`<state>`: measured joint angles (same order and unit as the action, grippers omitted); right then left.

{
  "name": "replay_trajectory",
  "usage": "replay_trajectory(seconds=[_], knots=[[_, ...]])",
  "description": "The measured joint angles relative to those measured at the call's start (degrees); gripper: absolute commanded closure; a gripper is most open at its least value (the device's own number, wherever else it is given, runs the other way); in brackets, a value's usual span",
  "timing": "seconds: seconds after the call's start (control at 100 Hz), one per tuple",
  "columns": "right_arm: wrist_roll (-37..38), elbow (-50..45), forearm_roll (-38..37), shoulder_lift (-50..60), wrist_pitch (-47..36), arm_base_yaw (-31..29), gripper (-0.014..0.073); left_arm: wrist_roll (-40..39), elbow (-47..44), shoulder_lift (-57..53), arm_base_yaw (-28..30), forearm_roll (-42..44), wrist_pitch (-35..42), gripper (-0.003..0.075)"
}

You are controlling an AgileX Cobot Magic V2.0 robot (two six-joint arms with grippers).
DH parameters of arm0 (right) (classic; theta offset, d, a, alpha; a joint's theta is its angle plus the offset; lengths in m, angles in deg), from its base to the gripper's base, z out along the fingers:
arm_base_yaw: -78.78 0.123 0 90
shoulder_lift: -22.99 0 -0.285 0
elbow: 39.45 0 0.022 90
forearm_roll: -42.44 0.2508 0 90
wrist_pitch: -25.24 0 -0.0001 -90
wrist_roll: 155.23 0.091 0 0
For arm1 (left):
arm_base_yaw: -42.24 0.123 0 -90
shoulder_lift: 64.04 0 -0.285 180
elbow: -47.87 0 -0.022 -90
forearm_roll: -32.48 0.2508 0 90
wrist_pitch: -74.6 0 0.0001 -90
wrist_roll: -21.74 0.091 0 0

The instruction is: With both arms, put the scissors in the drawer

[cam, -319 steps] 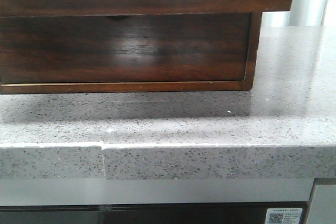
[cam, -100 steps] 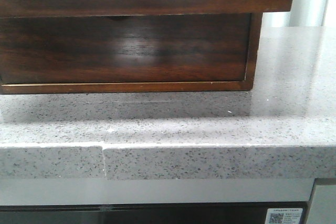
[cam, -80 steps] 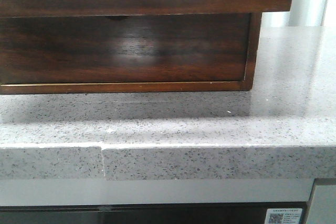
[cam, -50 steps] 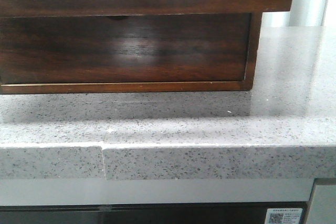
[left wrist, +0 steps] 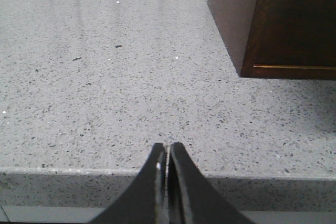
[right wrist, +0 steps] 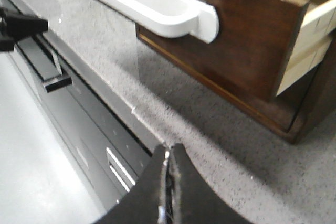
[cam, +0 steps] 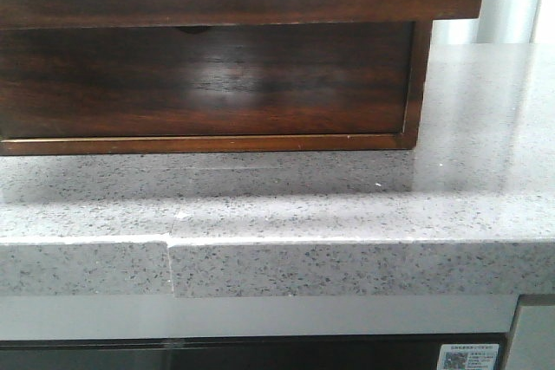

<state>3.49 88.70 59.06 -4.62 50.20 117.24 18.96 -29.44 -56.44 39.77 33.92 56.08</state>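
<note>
Nothing is moving in the front view since the earlier frames; only the sheen on the wood is shifting slightly. Left tool [left wrist: 167, 153] is hanging over the counter [left wrist: 105, 93] edge with its fingers pressed together, holding nothing. Right tool [right wrist: 169, 156] is likewise pinched closed and empty above the counter's front edge. Beyond it, the drawer [right wrist: 247, 40] is standing pulled out of the wooden chest [cam: 208, 84], a white handle [right wrist: 152, 3] on its front. The scissors are showing in no view.

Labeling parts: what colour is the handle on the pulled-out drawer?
White, against the dark reddish-brown drawer front; the handle shows best in the right wrist view.
</note>
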Motion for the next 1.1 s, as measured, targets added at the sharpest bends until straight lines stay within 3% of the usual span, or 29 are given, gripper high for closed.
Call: replay_trajectory(seconds=[0.69, 0.8, 1.1], knots=[[0.25, -0.37, 0.23, 0.00, -2.95, -0.39, 0.0655, -0.08, 0.00, 0.00, 0.00, 0.00, 0.00, 0.0742], [0.25, -3.29, 0.36, 0.00, -11.19, -2.24, 0.0655, -0.08, 0.00, 0.00, 0.00, 0.00, 0.00, 0.0742], [3.44, -16.24, -2.32, 0.00, -47.12, -7.04, 0.0655, -0.08, 0.00, 0.00, 0.00, 0.00, 0.00, 0.0742]])
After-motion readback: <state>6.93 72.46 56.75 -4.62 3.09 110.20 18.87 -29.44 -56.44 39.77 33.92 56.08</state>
